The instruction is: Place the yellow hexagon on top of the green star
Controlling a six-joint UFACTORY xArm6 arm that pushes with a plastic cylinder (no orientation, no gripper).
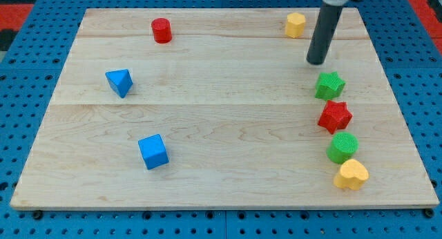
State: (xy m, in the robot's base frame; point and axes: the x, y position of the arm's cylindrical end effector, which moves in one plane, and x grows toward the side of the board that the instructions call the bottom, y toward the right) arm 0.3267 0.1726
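The yellow hexagon [295, 24] sits near the top edge of the wooden board, right of centre. The green star [330, 85] lies lower, on the view's right side. My tip [317, 61] rests on the board between them, below and right of the hexagon and just above and left of the star, touching neither.
A red star [335, 117], a green cylinder [342, 148] and a yellow heart [351, 175] run in a line below the green star. A red cylinder [161, 30] sits top left. A blue triangular block [119, 82] and a blue cube [152, 152] are on the left. The wooden board [221, 115] lies on a blue pegboard.
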